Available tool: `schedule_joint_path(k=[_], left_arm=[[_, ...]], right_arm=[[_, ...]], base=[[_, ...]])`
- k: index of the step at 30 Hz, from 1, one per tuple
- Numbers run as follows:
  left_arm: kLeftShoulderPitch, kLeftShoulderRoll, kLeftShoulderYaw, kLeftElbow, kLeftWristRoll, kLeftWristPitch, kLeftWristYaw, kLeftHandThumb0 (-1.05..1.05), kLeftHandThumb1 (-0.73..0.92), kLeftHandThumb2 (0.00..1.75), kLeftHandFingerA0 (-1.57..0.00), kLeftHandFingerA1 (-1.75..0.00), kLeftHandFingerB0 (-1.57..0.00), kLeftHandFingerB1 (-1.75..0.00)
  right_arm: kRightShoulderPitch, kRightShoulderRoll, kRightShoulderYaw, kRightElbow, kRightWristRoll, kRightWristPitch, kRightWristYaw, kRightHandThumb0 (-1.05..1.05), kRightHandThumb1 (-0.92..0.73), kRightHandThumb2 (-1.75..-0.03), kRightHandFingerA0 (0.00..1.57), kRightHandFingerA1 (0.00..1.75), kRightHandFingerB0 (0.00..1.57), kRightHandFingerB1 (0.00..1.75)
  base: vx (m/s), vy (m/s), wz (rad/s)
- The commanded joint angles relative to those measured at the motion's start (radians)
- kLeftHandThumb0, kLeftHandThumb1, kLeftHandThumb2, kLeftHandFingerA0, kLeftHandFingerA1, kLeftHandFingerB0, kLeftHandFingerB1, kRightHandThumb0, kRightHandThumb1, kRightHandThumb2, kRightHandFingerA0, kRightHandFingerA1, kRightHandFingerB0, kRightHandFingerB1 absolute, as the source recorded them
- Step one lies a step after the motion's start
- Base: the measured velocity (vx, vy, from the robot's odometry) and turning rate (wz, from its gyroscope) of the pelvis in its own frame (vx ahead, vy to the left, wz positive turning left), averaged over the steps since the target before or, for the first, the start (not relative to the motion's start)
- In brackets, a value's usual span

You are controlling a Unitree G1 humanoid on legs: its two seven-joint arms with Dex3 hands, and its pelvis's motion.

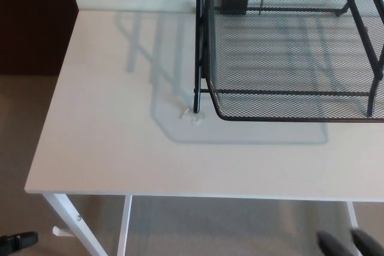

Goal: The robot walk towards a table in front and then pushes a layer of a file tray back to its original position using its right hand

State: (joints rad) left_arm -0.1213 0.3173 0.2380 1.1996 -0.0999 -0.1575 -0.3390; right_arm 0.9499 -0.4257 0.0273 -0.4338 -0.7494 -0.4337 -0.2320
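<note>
A: Fingers: only two black tips of the right hand [351,244] show, at the bottom right corner, below the table's front edge. Too little in frame to tell if they're spread or curled. Nothing held that I can see. Left hand is just in frame.

B: File tray?

A: File tray [288,46] sits at the top right of the white table [108,124], black wire mesh on a black frame. The mesh layer's front rim overhangs the frame's front left post [197,97] toward the camera. Right side and back run out of frame.

B: Contact with the hand?

A: None. Hand is well apart from the tray, bare tabletop between them.

B: Anything else up there?

A: Small black block [235,2] visible through the mesh near the back. Tiny pale speck [191,114] on the table just beside the post's foot. Tray's shadow spreads left and forward.

B: Surroundings?

A: White table leg [72,220] at bottom left, beige floor [24,148] on the left, dark wall [36,22] at top left. Small black thing [17,241] above the floor at the bottom left corner is my left hand.
</note>
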Motion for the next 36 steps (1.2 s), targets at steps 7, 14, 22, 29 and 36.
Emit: schedule_joint_path(k=[7, 14, 22, 29, 36], left_arm=[[0.030, 0.020, 0.003, 0.018, 0.000, -0.004, 0.003, 0.13, 0.19, 0.94, -0.72, -0.84, -0.39, -0.68], [0.043, 0.012, -0.003, 0.028, 0.007, -0.006, 0.010, 0.15, 0.18, 0.93, -0.73, -0.86, -0.39, -0.67], [0.053, 0.016, -0.006, 0.021, 0.006, -0.015, -0.010, 0.14, 0.16, 0.90, -0.71, -0.84, -0.41, -0.68], [0.049, 0.016, -0.012, 0.028, 0.003, -0.004, -0.020, 0.16, 0.18, 0.92, -0.75, -0.88, -0.41, -0.68], [0.045, 0.020, -0.030, 0.029, 0.012, -0.006, -0.044, 0.17, 0.15, 0.91, -0.74, -0.87, -0.41, -0.69]], right_arm=[[-0.227, 0.091, -0.081, 0.538, 0.579, 0.095, 0.279, -0.67, -0.47, -0.77, 0.00, 0.16, 0.00, 0.03], [-0.375, 0.102, -0.111, 0.676, 0.566, 0.158, 0.325, -0.73, -0.50, -0.79, 0.00, 0.12, 0.00, 0.00], [-0.484, 0.101, -0.111, 0.868, 0.549, 0.091, 0.352, -0.75, -0.49, -0.81, 0.02, 0.22, 0.00, 0.02], [-0.481, 0.097, -0.118, 0.863, 0.563, 0.108, 0.364, -0.72, -0.48, -0.80, 0.02, 0.20, 0.00, 0.04], [-0.490, 0.087, -0.109, 0.866, 0.558, 0.095, 0.359, -0.68, -0.47, -0.80, 0.05, 0.23, 0.00, 0.07]], base=[[0.00, 0.000, 0.00], [0.00, 0.000, 0.00], [0.00, 0.000, 0.00], [0.00, 0.000, 0.00], [0.00, 0.000, 0.00]])
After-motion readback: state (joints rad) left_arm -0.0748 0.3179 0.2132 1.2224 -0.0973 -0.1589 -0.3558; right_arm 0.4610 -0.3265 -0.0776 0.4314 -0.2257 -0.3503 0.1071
